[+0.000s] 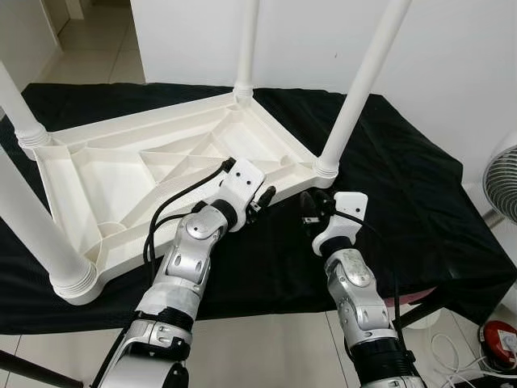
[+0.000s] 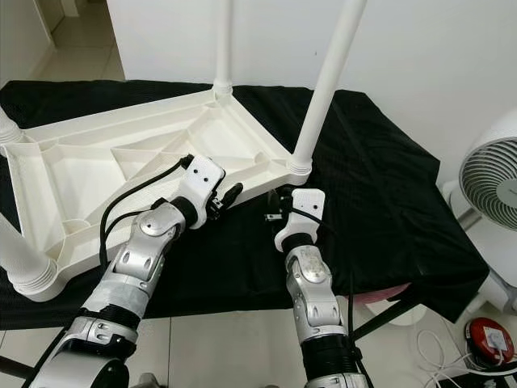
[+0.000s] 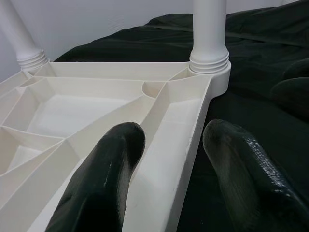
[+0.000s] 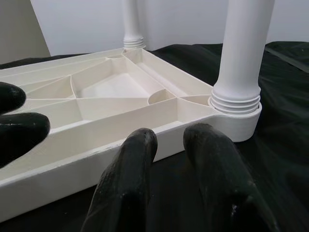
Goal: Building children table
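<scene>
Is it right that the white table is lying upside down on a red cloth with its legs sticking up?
Not quite. The table is upside down with its legs sticking up, but the cloth under it is black, not red. The left eye view shows this.

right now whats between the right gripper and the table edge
Only bare black cloth. In the right wrist view the right gripper stops just short of the table rim, apart from it, near the corner leg.

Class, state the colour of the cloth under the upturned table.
Black cloth; the left eye view shows it best.
</scene>
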You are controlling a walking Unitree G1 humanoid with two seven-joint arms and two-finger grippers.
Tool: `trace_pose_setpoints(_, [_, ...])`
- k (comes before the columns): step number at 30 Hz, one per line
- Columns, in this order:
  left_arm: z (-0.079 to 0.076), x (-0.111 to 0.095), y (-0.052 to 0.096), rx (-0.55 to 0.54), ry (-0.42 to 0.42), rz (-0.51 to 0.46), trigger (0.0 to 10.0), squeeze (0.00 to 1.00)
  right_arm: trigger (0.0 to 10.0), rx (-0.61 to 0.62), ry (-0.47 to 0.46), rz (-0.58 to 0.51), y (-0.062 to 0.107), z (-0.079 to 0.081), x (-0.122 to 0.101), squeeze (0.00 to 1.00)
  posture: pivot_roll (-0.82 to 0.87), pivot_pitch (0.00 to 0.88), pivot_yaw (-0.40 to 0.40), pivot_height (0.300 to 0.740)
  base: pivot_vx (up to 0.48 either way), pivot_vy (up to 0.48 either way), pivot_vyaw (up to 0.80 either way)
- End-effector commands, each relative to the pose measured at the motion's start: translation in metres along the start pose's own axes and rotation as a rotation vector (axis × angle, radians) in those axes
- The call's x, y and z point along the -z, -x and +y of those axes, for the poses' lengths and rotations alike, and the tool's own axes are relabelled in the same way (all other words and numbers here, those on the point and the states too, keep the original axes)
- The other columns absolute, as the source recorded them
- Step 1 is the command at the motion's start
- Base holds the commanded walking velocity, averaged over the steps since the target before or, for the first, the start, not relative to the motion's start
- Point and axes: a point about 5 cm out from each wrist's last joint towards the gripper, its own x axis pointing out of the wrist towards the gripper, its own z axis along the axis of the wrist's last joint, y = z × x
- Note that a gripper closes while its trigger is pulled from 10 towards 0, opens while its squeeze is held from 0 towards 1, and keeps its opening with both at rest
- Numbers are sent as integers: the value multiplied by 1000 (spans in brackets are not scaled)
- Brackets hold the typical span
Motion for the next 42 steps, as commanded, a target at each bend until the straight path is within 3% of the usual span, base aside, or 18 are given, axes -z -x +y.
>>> trace_pose_setpoints(1, [0, -5, 3, -54, 16, -43, 10000, 0, 10000, 20, 9, -6, 0, -3, 0, 0, -76, 0, -41, 740, 0, 0, 0])
trace_pose_setpoints(13, [-8, -14, 21, -20, 35, -143, 10000, 0, 10000, 26, 22, -12, 4, -2, 1, 0, -69, 14, -41, 740, 0, 0, 0])
trace_pose_setpoints(20, [-13, -15, 25, -20, 43, -141, 10000, 0, 10000, 17, 27, -16, 5, 1, 0, 0, -67, 30, -42, 740, 0, 0, 0])
trace_pose_setpoints(42, [-1, -21, 37, -7, 17, -154, 10000, 0, 10000, 43, 26, -20, 11, 5, 2, 0, -67, 44, 8, 740, 0, 0, 0])
